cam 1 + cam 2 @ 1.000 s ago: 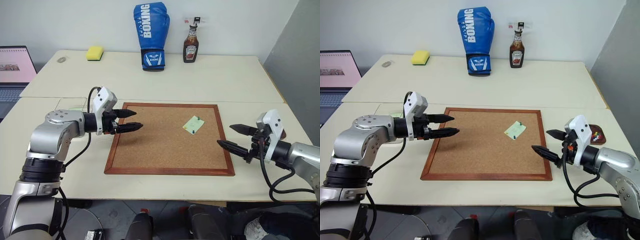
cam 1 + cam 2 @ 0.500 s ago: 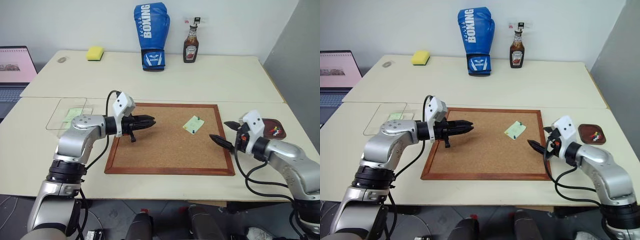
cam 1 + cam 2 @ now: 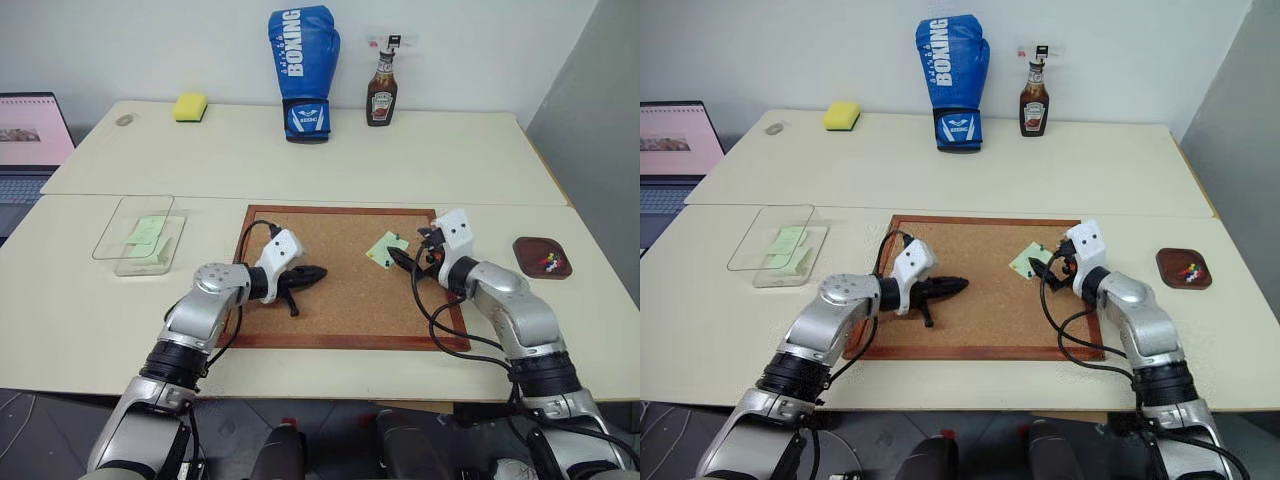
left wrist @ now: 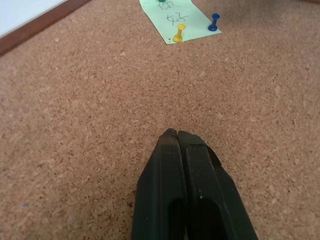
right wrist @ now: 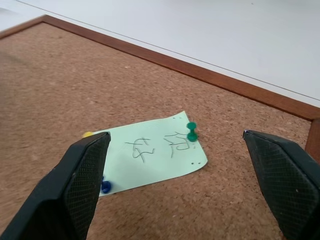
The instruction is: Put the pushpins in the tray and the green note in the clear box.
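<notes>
Office-like test room: pale tables (image 3: pixel 300 150) against a plain white wall (image 3: pixel 150 45), laptop (image 3: pixel 30 140) at the side, staged props including a corkboard (image 3: pixel 340 300).

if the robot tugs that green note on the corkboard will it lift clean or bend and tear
The note looks like thin paper, so it would probably flop and bend. Green, yellow and blue pins still stand in it, so tugging now would likely tear it. Once unpinned it should lift easily.
</notes>
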Controlling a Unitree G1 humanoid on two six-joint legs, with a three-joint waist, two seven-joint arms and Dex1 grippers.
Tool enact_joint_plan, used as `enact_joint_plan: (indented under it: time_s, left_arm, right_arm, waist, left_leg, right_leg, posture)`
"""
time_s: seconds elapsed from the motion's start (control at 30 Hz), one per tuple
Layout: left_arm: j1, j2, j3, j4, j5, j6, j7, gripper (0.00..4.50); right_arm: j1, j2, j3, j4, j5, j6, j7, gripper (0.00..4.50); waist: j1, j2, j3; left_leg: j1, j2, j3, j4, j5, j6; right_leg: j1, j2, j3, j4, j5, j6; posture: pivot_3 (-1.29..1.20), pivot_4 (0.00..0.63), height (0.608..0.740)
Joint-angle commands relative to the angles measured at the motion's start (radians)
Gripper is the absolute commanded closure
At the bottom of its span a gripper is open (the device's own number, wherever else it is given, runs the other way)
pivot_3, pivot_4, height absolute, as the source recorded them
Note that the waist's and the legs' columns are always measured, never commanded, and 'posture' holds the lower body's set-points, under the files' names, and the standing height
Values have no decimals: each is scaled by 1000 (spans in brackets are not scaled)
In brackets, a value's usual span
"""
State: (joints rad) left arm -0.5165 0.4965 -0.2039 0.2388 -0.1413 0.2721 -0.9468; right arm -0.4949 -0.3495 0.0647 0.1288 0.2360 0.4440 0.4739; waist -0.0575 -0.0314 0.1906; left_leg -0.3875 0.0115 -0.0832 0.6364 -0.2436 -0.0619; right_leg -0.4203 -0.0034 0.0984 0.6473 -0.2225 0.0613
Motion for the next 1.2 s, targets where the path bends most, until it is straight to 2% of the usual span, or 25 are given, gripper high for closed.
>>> enact_joint_plan:
  time_s: [0.03,0.23,0.33,0.5,0.63,0.97,1.2]
  left_arm:
    - [10,2,-17,11,16,-4,-20,4481]
    - [-1,0,-7,0,7,6,-34,4481]
    - [-3,-2,-3,-8,6,11,-35,4500]
    - [-9,-3,3,-2,8,10,-34,4500]
    - [-15,-4,12,2,7,12,-23,4500]
    - [-12,7,10,20,30,10,-10,4500]
    - [-18,17,-2,45,50,4,-13,4500]
  right_arm:
    - [-66,26,-9,90,-31,-74,-6,0]
    - [-130,64,-16,237,-50,-131,8,0]
    - [-153,72,-19,290,-61,-158,14,451]
    - [-177,72,-23,335,-66,-181,29,1533]
    - [-201,68,-27,370,-71,-196,36,2229]
    - [-222,66,-40,406,-74,-228,51,4445]
    - [-218,60,-52,390,-69,-237,60,4489]
  waist:
    - [0,0,0]
    - [-2,0,0]
    - [-2,0,0]
    - [-3,0,0]
    - [-4,0,0]
    - [-8,0,0]
    - [-8,0,0]
  left_leg:
    - [1,0,0,0,0,0]
    - [2,0,0,0,0,0]
    - [2,0,0,0,0,0]
    - [2,0,0,0,0,0]
    - [2,0,0,0,0,0]
    - [2,0,0,0,0,0]
    - [2,0,0,0,0,0]
  right_leg:
    - [1,0,0,0,0,0]
    - [1,0,0,0,0,0]
    - [1,0,0,1,0,0]
    - [1,0,0,0,0,0]
    - [1,0,0,1,0,0]
    - [1,0,0,1,0,0]
    - [1,0,0,2,0,0]
  posture:
    - [0,150,740]
    - [0,150,740]
    - [0,150,740]
    - [0,150,740]
    - [0,150,740]
    - [0,150,740]
    - [0,150,740]
